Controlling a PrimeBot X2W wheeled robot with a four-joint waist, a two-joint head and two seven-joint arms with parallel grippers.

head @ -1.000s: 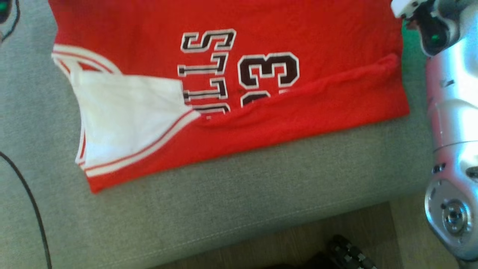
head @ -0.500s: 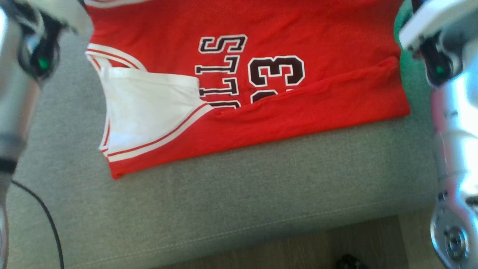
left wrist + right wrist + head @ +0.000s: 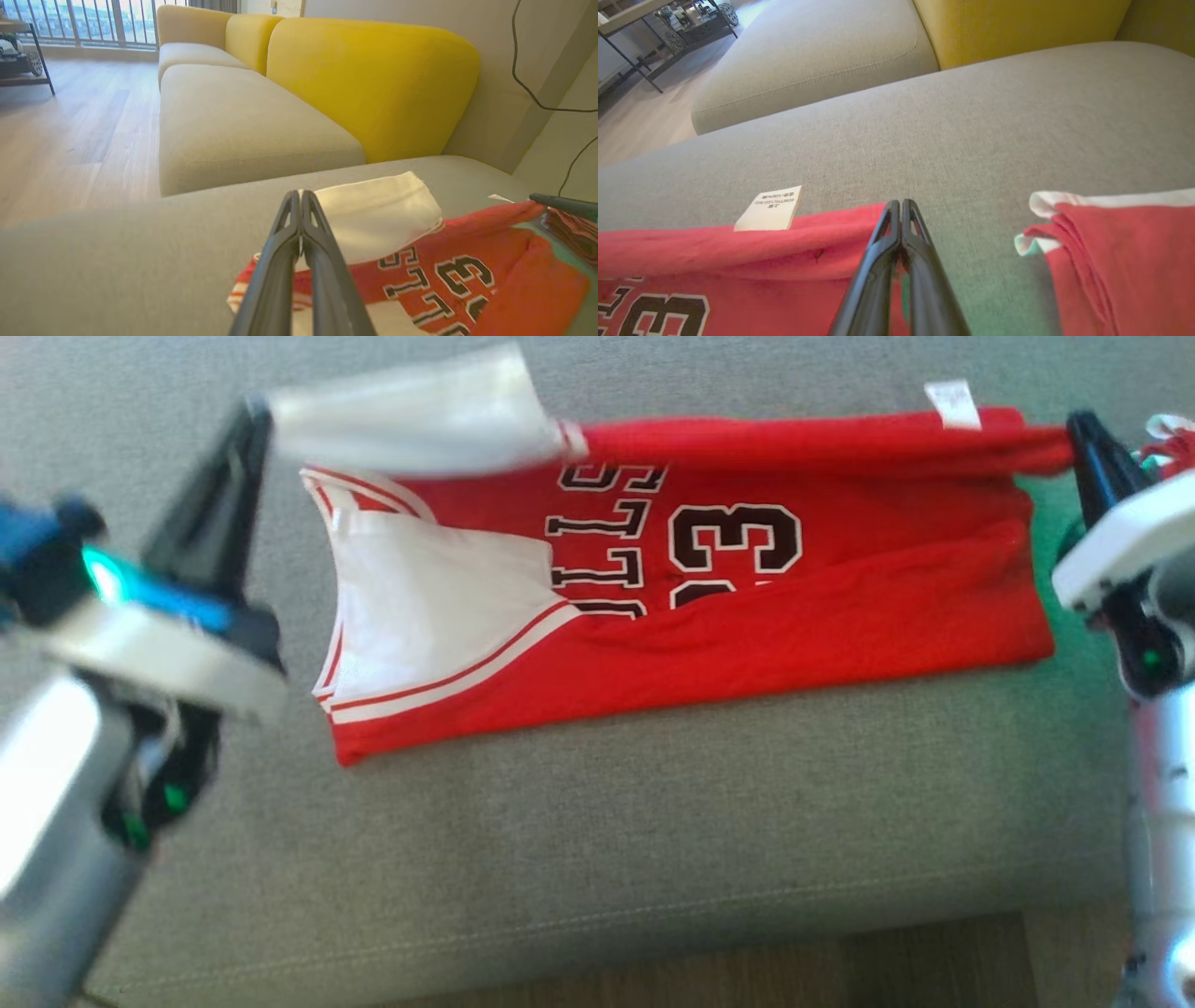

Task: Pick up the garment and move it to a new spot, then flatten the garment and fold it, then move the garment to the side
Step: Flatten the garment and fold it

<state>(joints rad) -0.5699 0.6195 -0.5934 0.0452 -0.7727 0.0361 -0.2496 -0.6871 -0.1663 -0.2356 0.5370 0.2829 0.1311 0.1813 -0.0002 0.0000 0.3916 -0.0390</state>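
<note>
Well, garment on grey cushion (yellow backrest).

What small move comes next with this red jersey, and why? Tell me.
Probably carry both held corners toward the near edge, folding the far half over. The left pincer is shut on the white far corner and the right pincer on the red hem of the red basketball jersey with black lettering, both raised off the grey fabric sofa cushion, while the near half lies flat.
</note>
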